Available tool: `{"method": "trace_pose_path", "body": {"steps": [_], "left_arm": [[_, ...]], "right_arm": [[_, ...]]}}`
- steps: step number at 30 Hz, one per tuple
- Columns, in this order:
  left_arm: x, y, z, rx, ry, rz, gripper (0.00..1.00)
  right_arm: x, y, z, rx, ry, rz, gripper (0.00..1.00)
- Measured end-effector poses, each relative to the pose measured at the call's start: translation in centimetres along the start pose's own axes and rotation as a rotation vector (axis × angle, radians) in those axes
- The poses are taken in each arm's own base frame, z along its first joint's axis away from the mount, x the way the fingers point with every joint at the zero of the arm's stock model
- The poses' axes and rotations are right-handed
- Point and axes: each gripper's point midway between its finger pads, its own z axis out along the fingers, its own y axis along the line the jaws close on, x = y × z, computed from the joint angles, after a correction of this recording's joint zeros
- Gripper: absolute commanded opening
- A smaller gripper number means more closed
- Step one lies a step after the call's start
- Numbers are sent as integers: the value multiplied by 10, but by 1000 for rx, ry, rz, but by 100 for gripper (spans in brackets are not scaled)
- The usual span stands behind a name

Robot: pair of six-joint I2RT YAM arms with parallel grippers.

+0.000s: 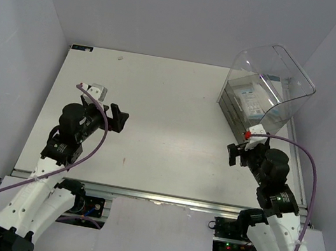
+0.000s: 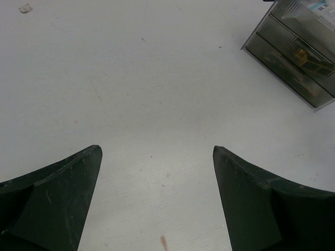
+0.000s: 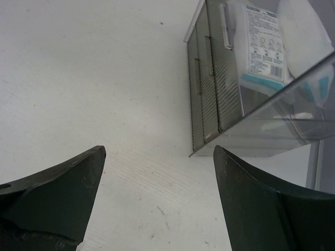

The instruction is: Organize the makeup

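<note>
The makeup in view is a white-blue packet (image 1: 250, 100) (image 3: 264, 45) lying on top of a clear drawer box (image 1: 242, 112) (image 2: 291, 58) (image 3: 209, 89) at the table's far right, under its raised domed lid (image 1: 279, 70). A small dark-gold piece (image 2: 301, 54) shows through a ribbed drawer front. My left gripper (image 1: 119, 119) (image 2: 156, 151) hangs open over bare table at the left, far from the box. My right gripper (image 1: 239, 151) (image 3: 159, 151) is open just in front of the box's near corner, with nothing between its fingers.
The white table (image 1: 171, 107) is flanked by grey walls on both sides and at the back. A small pale scrap (image 2: 25, 8) lies far off on the table. A reddish mark (image 2: 164, 242) stains the surface near my left fingers.
</note>
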Motion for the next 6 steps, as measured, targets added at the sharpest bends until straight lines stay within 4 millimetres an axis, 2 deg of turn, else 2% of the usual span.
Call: {"method": "trace_pose_path", "body": {"steps": [6], "left_arm": [[3, -3, 1, 21, 12, -1, 98]], "right_arm": [[-7, -7, -2, 39, -31, 50, 90]]}}
